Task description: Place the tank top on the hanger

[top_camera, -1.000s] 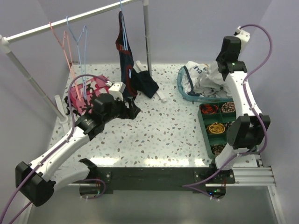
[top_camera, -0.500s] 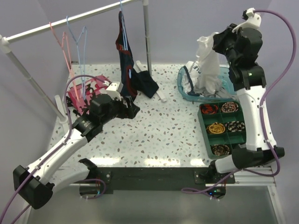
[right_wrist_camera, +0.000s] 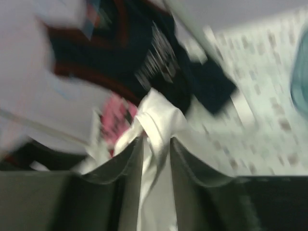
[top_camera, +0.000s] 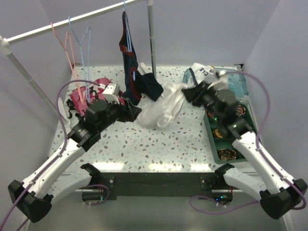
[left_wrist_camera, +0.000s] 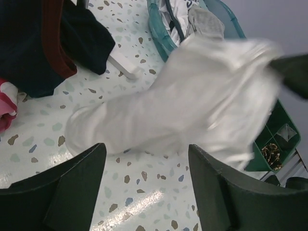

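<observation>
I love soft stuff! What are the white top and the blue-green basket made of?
Tank top: thin soft fabric, probably cotton knit, matte; it sags and creases limply. Basket: looks like plastic, smooth and slightly see-through at its rim.

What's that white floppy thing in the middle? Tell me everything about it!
It is a tank top, plain white, thin and limp, crumpled and blurred. One end sits between the right hand's fingers; the rest swings in the air above the speckled table, beside the dark navy garment. The open left hand hovers beside it, not touching.
</observation>
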You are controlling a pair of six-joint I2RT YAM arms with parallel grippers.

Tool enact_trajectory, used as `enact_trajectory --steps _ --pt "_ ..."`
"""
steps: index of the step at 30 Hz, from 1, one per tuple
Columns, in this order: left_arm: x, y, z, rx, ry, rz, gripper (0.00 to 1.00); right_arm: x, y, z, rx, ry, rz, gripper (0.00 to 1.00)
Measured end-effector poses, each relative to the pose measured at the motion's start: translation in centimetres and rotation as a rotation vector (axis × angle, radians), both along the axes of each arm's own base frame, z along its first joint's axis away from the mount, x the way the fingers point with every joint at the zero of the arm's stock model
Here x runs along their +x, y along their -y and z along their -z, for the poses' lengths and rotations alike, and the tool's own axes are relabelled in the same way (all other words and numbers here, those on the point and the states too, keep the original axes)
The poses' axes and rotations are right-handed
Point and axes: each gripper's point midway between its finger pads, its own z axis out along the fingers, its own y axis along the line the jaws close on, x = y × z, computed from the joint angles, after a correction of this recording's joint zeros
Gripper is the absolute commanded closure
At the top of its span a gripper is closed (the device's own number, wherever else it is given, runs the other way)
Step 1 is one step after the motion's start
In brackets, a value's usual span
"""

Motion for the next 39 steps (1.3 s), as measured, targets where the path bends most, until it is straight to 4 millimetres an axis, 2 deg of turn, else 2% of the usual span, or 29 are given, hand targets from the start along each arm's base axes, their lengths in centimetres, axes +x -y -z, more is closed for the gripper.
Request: enact_trajectory --steps 2,4,5,6,7,9,12,14,16,17,18,23,25,28,32,38,39 --pt "-0.5 -0.1 0.8 -0.001 -0.006 0.008 0.4 -2.1 -0.8 11.2 -0.071 -0.207 -0.043 0.41" --pt "-1.0 0.1 2.8 0.002 -0.039 0.032 0.48 -5.7 0.4 22.1 -0.183 -0.455 -0.051 0.38" --pt "-1.4 0.3 4.3 0.006 -0.069 0.048 0.51 -7.6 1.7 25.6 -0.229 -0.548 -0.042 0.37" --pt "-1.8 0.5 5.9 0.014 -0.104 0.063 0.53 -9.2 2.9 27.7 -0.267 -0.612 -0.026 0.36" --pt "-2.4 0.7 7.7 0.024 -0.142 0.08 0.54 -10.0 3.6 28.5 -0.29 -0.637 -0.01 0.36" --pt "-3.8 1.1 11.3 0.048 -0.216 0.108 0.61 -9.9 4.3 27.6 -0.299 -0.608 0.017 0.36" --pt "-6.7 2.3 15.8 0.097 -0.321 0.176 0.66 -7.6 3.8 23.7 -0.305 -0.498 0.026 0.38" --pt "-8.3 3.3 17.6 0.121 -0.368 0.223 0.67 -6.0 2.7 21.6 -0.325 -0.446 0.003 0.39" --pt "-9.4 4.2 18.8 0.139 -0.388 0.256 0.68 -4.9 1.2 20.8 -0.365 -0.417 -0.031 0.42" --pt "-9.9 4.6 19.2 0.147 -0.393 0.271 0.69 -4.6 0.6 20.9 -0.39 -0.41 -0.048 0.48" --pt "-10.2 5.1 19.5 0.153 -0.393 0.284 0.69 -4.5 0.0 21.3 -0.418 -0.407 -0.068 0.5" --pt "-10.8 6.7 21.1 0.198 -0.387 0.308 0.67 -4.0 -2.1 25.2 -0.553 -0.432 -0.198 0.53" --pt "-10.9 6.9 22.2 0.24 -0.397 0.299 0.62 -3.5 -3.1 26.3 -0.597 -0.435 -0.253 0.53" --pt "-10.8 7.2 23.2 0.294 -0.394 0.284 0.59 -2.9 -4.6 26.7 -0.63 -0.408 -0.318 0.5" --pt "-10.7 8.0 23.4 0.331 -0.374 0.284 0.57 -2.6 -6.5 26.4 -0.667 -0.341 -0.384 0.49" --pt "-10.7 9.1 23.8 0.37 -0.362 0.293 0.66 -2.6 -8.0 26.8 -0.721 -0.301 -0.443 0.49" --pt "-10.9 9.3 23.8 0.374 -0.36 0.298 0.72 -2.6 -8.0 27.2 -0.731 -0.305 -0.452 0.48"
